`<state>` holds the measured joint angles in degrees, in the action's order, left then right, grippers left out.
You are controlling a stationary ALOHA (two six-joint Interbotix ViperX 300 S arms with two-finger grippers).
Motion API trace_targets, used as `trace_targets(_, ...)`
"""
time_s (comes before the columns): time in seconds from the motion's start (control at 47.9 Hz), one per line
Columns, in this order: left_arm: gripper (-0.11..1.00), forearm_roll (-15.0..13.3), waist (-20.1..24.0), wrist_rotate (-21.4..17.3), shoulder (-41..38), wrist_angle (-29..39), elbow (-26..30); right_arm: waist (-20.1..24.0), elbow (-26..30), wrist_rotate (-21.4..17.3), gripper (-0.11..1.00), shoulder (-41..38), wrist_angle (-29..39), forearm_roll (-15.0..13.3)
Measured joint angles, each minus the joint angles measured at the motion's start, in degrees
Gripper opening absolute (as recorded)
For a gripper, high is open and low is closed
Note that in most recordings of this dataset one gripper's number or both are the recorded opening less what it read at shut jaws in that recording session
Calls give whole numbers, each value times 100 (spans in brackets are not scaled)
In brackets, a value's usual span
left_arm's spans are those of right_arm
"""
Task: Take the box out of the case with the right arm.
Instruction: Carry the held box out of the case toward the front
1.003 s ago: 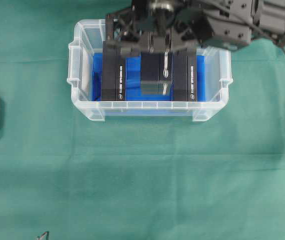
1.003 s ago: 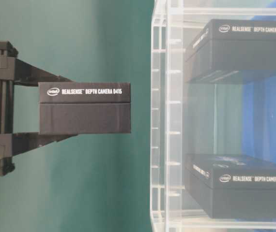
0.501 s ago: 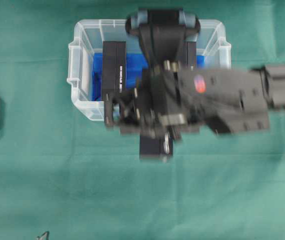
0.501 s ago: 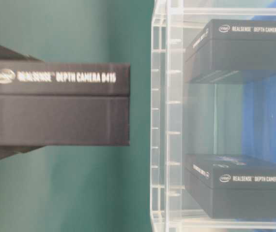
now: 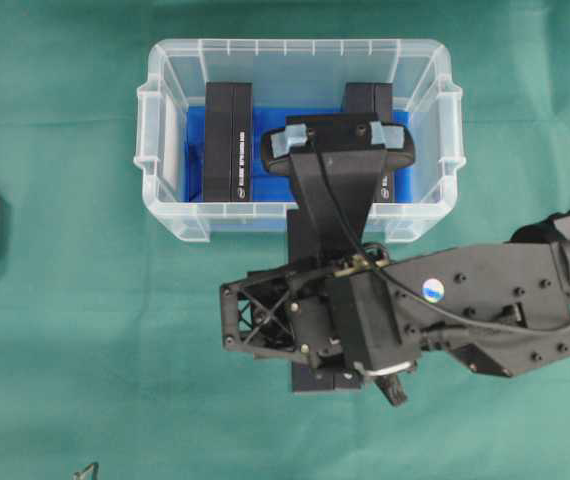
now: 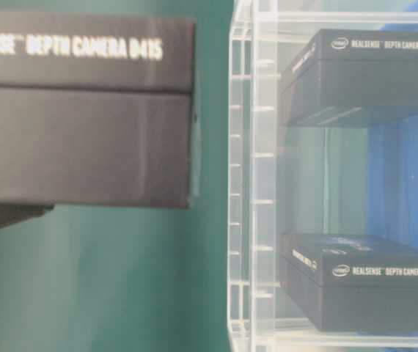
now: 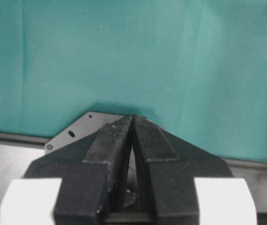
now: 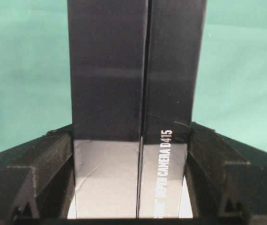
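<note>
Clamped between the black fingers [image 8: 208,154] of the right gripper [image 8: 131,178] is the box [image 8: 133,93], a matte black carton with a lid seam along its length and white lettering reading "DEPTH CAMERA D415"; it is held by its two long sides. A second ago this box was held above the middle of the case [image 5: 165,205], between two other cartons; half a second ago it was seen crossing the near rim; now it is held clear of the case, over the green cloth [image 5: 85,350] on the near side, its end just visible below the lattice-framed gripper head [image 5: 285,320] in the overhead view. In the table-level view the box [image 6: 84,110] is seen larger and nearer the lens than before, filling the upper left, apart from the case wall [image 6: 246,183]. The right arm [image 5: 495,300] is seen swung round from the far edge to the right of the table. The case is a clear, ribbed plastic bin with side handles and a bright blue lining [image 5: 265,125]; two matching black boxes [image 5: 227,140] are left standing in it, one at the left and one at the right [image 5: 380,100], unmoved. The left gripper [image 7: 132,136] is seen with its ridged black fingers pressed together, nothing between them, above the cloth's edge.
</note>
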<state>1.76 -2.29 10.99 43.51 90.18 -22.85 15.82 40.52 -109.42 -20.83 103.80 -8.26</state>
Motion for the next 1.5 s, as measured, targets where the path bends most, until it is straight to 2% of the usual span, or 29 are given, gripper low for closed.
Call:
trace_targets(0.397, 0, 0, 0, 0, 0, 0, 0, -26, -9, -18, 65, -211, -149, -53)
trace_targets(0.669, 0, 0, 0, 0, 0, 0, 0, -26, -316, -53, 65, -431, -598, 132)
trace_targets(0.836, 0, 0, 9, 0, 9, 0, 0, -26, -694, -70, 65, -501, -958, 272)
trace_targets(1.066, 0, 0, 9, 0, 18, -9, -9, -18, -1406, -70, 65, -501, -1397, 281)
trace_targets(1.337, 0, 0, 9, 0, 18, -18, -26, -18, -2408, -88, 65, -501, -2566, 281)
trace_targets(1.504, 0, 0, 9, 0, 18, -18, -35, -26, -2725, -281, 65, -501, -2839, 281)
